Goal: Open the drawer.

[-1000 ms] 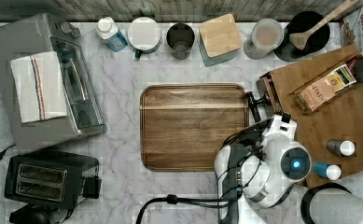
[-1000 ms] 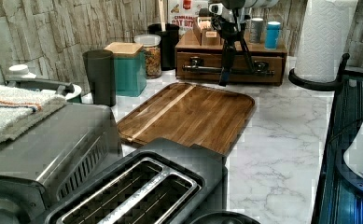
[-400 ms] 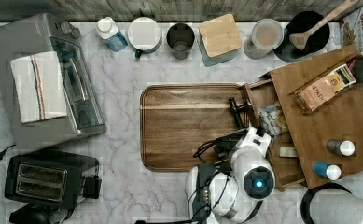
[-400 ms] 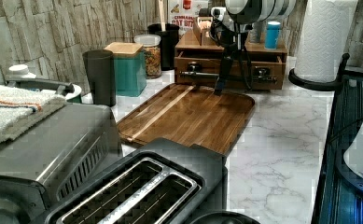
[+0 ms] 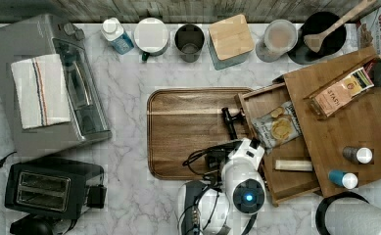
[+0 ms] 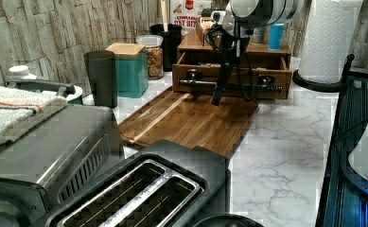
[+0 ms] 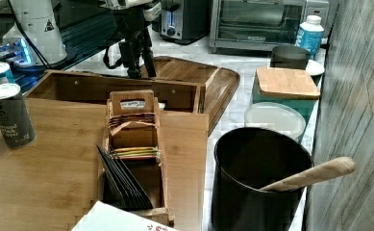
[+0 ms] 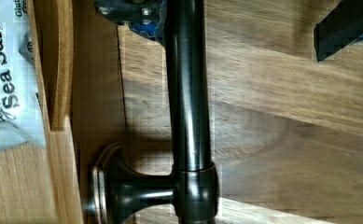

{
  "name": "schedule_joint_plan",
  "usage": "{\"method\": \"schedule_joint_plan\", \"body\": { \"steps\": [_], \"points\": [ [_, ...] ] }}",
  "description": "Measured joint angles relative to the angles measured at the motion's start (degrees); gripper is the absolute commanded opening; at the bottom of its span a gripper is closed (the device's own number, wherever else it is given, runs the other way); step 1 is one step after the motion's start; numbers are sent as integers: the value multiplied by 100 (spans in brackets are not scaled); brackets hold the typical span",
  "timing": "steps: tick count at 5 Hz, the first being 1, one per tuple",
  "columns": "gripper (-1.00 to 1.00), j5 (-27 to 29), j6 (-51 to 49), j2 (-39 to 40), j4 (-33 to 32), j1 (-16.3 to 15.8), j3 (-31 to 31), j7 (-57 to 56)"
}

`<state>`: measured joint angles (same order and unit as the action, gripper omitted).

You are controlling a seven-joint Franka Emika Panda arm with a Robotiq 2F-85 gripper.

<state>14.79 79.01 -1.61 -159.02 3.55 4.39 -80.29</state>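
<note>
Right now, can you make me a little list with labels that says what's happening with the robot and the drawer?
drawer: pulled out from the wooden box, its front over the edge of the wooden tray
handle: long black bar on the drawer front
end effector: at the handle, fingers open, one on each side of the bar in the wrist view
inside the drawer: a snack bag and a pale stick-shaped packet
on top of the box: a tea box and two small jars
task state: drawer looks open

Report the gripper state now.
Gripper: open, its fingers either side of the drawer handle, not clamped on it.
</note>
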Motion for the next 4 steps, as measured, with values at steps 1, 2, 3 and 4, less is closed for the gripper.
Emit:
{"method": "schedule_joint_plan", "body": {
  "steps": [1,2,3,4],
  "points": [
    [100,154,-34,-54,-56,-144,-187,498],
    [100,311,-263,-72,-67,-208,-443,588],
    [100,323,-269,-87,-78,-145,-623,906],
    [100,322,-291,-113,-67,-89,-669,1085]
  ]
}}
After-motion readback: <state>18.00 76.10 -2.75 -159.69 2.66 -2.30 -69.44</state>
